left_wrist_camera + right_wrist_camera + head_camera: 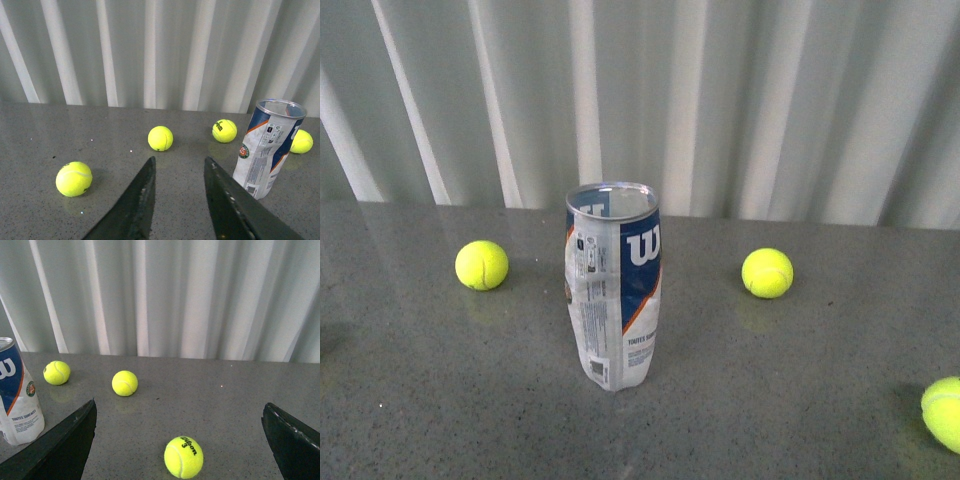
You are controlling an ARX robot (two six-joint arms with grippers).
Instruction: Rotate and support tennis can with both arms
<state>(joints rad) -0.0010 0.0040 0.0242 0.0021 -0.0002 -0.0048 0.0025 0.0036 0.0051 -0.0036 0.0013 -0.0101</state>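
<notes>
The tennis can (614,285) stands upright in the middle of the grey table, open metal rim up, its white and navy label with a W logo crumpled and dented. Neither arm shows in the front view. In the left wrist view the can (268,147) stands beside and beyond my open left gripper (180,165), not touching it. From the right wrist, the can (18,402) sits at the picture's edge, just past one finger (60,447) of my wide-open right gripper (179,407). Both grippers hold nothing.
Loose tennis balls lie on the table: one (482,265) left of the can, one (767,273) right of it, one (944,413) at the near right edge. A ball marked Wilson 3 (183,457) lies between the right gripper's fingers. A white curtain (720,100) hangs behind the table.
</notes>
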